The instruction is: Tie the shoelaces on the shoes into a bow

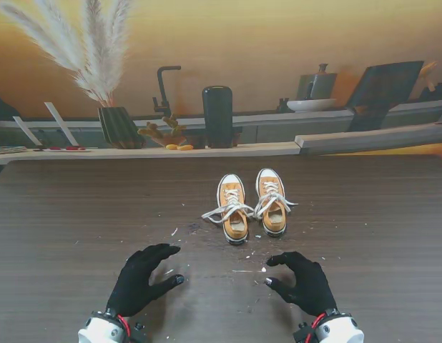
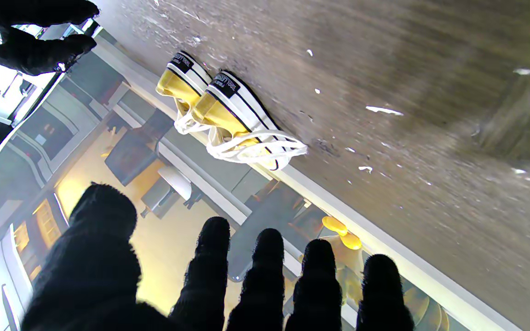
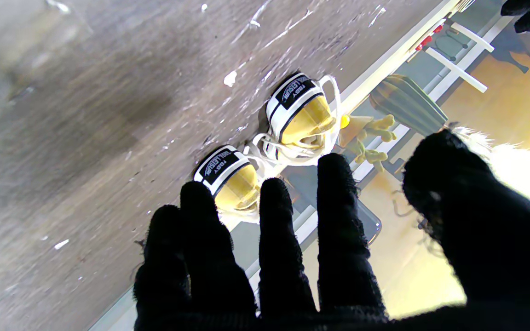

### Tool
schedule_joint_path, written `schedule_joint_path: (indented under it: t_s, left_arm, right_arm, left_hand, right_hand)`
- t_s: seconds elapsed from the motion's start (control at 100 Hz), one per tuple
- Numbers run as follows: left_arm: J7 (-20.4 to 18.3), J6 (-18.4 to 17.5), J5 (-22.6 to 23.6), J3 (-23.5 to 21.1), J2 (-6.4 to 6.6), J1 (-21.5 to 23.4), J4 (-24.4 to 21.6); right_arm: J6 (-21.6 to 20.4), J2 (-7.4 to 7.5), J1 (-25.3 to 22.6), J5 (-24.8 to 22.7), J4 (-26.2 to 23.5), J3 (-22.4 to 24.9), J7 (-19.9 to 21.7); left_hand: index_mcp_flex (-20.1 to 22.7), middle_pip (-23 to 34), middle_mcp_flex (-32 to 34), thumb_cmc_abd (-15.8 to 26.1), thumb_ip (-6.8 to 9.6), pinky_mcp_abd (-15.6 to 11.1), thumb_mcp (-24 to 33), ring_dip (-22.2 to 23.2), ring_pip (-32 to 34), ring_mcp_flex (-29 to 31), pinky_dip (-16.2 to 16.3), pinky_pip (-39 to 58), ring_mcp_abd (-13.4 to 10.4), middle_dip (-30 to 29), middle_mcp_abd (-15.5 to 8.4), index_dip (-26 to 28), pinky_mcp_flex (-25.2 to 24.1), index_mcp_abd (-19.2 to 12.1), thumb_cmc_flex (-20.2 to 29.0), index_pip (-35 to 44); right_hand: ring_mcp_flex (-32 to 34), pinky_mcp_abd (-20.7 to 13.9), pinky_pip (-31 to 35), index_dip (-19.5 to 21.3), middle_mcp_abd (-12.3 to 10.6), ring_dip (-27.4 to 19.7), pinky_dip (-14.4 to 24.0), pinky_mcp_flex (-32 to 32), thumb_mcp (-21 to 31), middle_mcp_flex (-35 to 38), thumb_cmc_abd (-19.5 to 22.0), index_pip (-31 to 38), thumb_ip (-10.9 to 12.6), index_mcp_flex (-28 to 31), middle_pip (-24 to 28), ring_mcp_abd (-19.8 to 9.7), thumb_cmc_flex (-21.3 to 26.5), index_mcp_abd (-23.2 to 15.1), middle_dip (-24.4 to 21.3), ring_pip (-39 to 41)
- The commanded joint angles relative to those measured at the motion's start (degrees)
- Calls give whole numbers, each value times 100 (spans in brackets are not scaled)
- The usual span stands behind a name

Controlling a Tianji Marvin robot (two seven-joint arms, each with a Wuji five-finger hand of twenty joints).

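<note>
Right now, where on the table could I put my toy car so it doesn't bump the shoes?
The wide bare wood to the left of the left shoe, and to the right of the right shoe, is free out to the table edges. It is crowded between the shoes, where the loose laces spill sideways, and nearer to me, by the left hand and right hand.

I see black heel tabs on both shoes (image 3: 265, 147) w/ white lettering, too blurry to read reliably.
</note>
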Motion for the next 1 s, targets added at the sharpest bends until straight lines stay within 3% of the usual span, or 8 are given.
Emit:
schedule_joint_path:
  t_s: [0.0,0.43,0.99]
  left_arm:
    - [-102,-8,-27,-11,-5,41,-41]
    - [-128,-155,-50,-41,-1,104,-22]
    - [-103,-221,21,30,13,118,33]
  right_arm:
    - [5,6,-26,15,-2,15,36]
    - [65,-4,2,-139,39,-4,-118]
    - [21,4,-2,-167,32,23,-99]
  left_hand:
    - [-39,-48,-140,122,69,74,119,-157,-146,-107,-65,-153,-81,-160,-48,-117,44,191,53,-57]
    - [-68,-90,-195,153,64,86,110,-181,-198,-184,61,-355,-77,-180,1,-130,18,191,39,-72]
    - [-62,-93,-208,173,66,91,108,-185,-220,-220,151,-443,-62,-176,19,-129,-3,201,53,-71]
  right_hand:
    - [-125,-342,-51,89,-162,-134,-79,-77,-199,-139,107,-35,139,-267,-75,-20,-289,-199,-83,-105]
    - [-516,-452,-211,-97,-243,-326,-237,-277,-388,-502,304,-250,149,-821,-375,-115,-423,-337,-208,-278]
    - [-596,-489,-267,-227,-265,-459,-286,-295,-464,-482,345,-134,174,-830,-419,-92,-416,-344,-229,-279]
